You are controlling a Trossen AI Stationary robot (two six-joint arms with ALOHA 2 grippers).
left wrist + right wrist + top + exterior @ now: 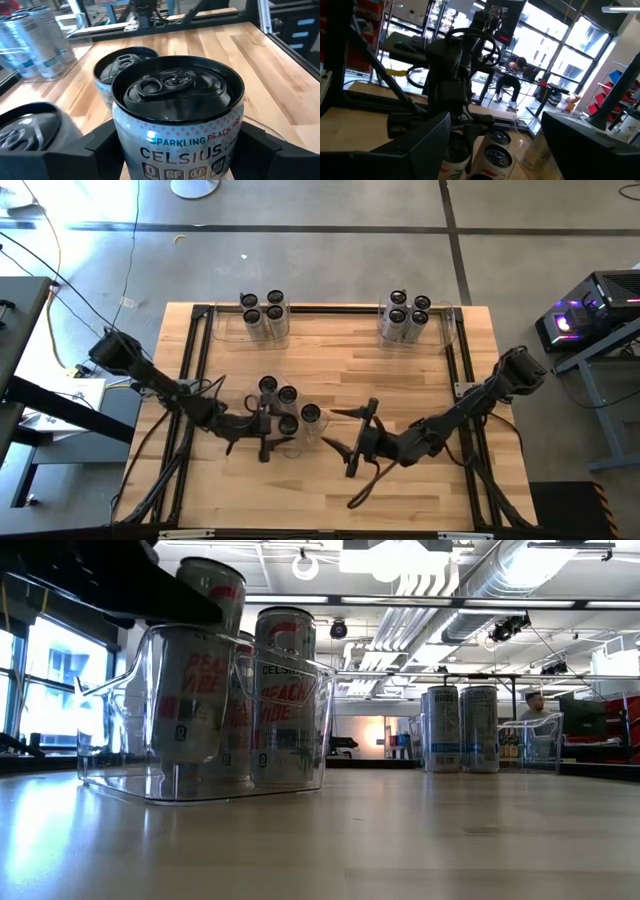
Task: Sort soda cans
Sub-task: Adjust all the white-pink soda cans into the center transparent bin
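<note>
Three more soda cans (288, 395) stand with the held one in a clear bin (262, 370) near the table's middle. My left gripper (177, 155) is shut on a soda can (177, 95) with a dark top and "Celsius" lettering, inside that bin; in the high view it is the can (288, 425) nearest the near edge. My right gripper (335, 432) hovers open just right of the bin, with nothing between its fingers. Its wrist view looks across at my left arm and at can tops (497, 155) below. My left gripper pinches the can's round side (125, 150) between its two fingers, one on each side, a little below the top rim. The fingers come about level from the table's left. The can is upright, its base (185, 755) seemingly a little above the bin's floor.
Two more clear bins stand at the far edge, each with several cans: one at far left (225, 330), one at far right (450, 330). A black frame (330, 307) borders the wooden table. Bare wood lies between the far bins and the near one.
</note>
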